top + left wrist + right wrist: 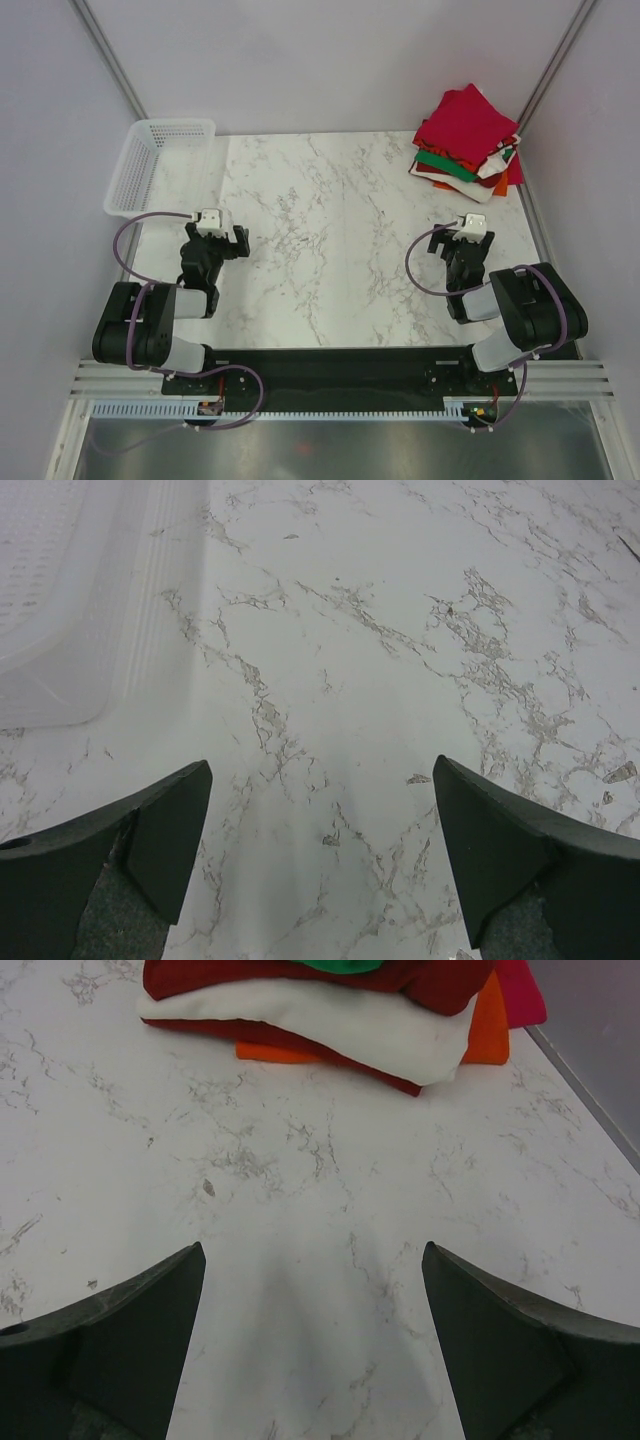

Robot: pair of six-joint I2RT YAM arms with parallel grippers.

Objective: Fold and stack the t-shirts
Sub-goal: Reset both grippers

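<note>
A: Biggest thing first?
B: Marble-pattern table [330, 240], fills the middle of the top view.

A: Next?
B: White mesh basket [160, 165], upper left, at the table's far left corner.

A: T-shirts?
B: The t-shirts [465, 140] sit in one loose stack, upper right of the top view, on the table's far right corner. Crimson shirt [468, 118] is on top, lying skewed. Under it is a green shirt [437, 160], then a white shirt [452, 178]. An orange shirt [503, 186] peeks out at the lower right. In the right wrist view the stack runs along the top edge: dark red, white, dark red, orange.

A: Any text or labels?
B: White patch with coloured marks on the stack's right side. Too small to read.

A: Grippers?
B: Left gripper [215, 240], lower left of centre, is released, jaws wide apart with only bare marble between. A basket corner shows in the upper left of its wrist view. Right gripper [460, 245], lower right, is also released and wide. It faces the stack but is well apart from it.
</note>
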